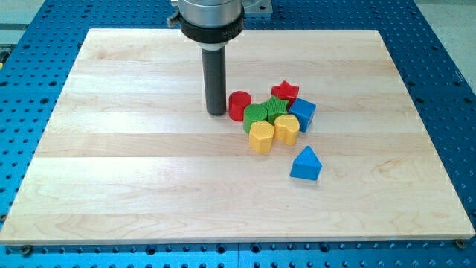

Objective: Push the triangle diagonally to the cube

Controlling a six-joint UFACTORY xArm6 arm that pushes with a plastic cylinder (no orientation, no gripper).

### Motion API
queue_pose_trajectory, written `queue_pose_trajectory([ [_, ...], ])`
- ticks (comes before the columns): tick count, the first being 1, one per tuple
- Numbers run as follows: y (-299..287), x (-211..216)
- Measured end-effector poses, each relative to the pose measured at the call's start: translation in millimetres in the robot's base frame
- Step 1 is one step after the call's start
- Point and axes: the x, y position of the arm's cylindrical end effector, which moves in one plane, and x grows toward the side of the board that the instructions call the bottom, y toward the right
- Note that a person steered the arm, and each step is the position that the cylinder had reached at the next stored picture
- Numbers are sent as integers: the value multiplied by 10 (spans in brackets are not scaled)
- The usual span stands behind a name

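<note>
Blocks cluster between my tip (216,112) and the blue triangle (306,164).
Tip (bare rod, grasping nothing) is just beside the red cylinder (239,105); triangle sits apart below the blue cube (303,114), yellow blocks (273,132) nearby.

The worktop (134,164) is pale blond wood with faint lengthwise grain bands, lying on a blue perforated base (446,74) dotted with dark holes. The rod is dark grey to black down to my tip (216,112), under a silver collar. Right of centre in the frame: a red cylinder (239,105), a red star (285,91), two green blocks (256,115) (277,107), two yellow blocks (261,137) (286,129), a blue cube (303,114) and a blue triangle (306,164)
</note>
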Motion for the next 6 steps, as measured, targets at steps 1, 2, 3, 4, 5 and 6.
queue_pose_trajectory([
  [1, 203, 17],
  [2, 237, -65],
  [3, 55, 629],
  [4, 176, 1918],
  [5, 768, 1859],
  [6, 1182, 1319],
])
